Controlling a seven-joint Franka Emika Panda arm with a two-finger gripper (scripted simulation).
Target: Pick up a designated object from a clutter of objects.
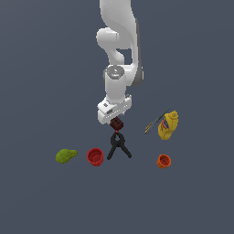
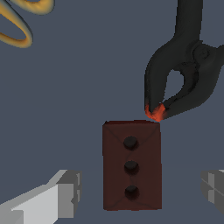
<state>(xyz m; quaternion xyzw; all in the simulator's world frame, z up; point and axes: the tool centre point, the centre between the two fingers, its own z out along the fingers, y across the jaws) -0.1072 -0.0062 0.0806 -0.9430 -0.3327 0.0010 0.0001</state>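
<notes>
Hovering over the pile: claw (image 2: 138, 192) released, fingers (image 2: 61, 194) spread either side of the dark red block (image 2: 132, 165), not touching it.

Block lies between the fingers, three dark holes on its upper face. Black clamp (image 2: 183, 74) just beyond it, orange tips almost at the block's far edge. Red cup (image 1: 95, 156) near; yellow bottle (image 1: 167, 125) well apart.

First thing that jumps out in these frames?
The white arm dominates the exterior view, its claw hanging just over the dark red block. In the wrist view the block sits between the open fingers, three dark holes on top, the black clamp's orange tip beside its corner.
</notes>
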